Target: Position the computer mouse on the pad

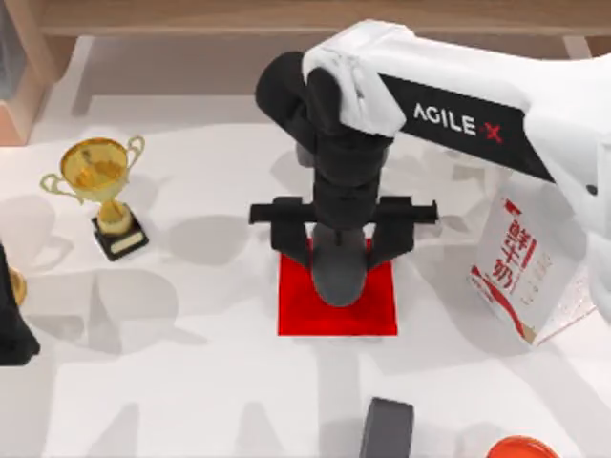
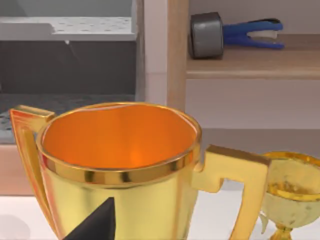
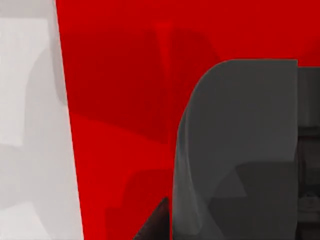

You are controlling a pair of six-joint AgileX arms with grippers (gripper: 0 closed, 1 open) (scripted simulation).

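Note:
The pad (image 1: 304, 310) is a flat red square lying at the table's middle. The computer mouse (image 1: 339, 275), dark grey and rounded, rests over the pad's upper middle. My right gripper (image 1: 342, 250) reaches straight down from the right arm, its two dark fingers (image 1: 292, 239) pressed against the mouse's sides, shut on it. In the right wrist view the mouse (image 3: 240, 150) sits close above the pad (image 3: 125, 100), with one fingertip (image 3: 156, 222) beside its edge. My left arm (image 1: 11, 324) is parked at the table's left edge.
A gold trophy (image 1: 100, 186) stands at the left, and another trophy (image 2: 120, 165) sits close before the left wrist camera. A milk carton (image 1: 520, 267) is to the right of the pad. A dark grey block (image 1: 387, 429) and an orange-red object (image 1: 520, 447) are near the front edge.

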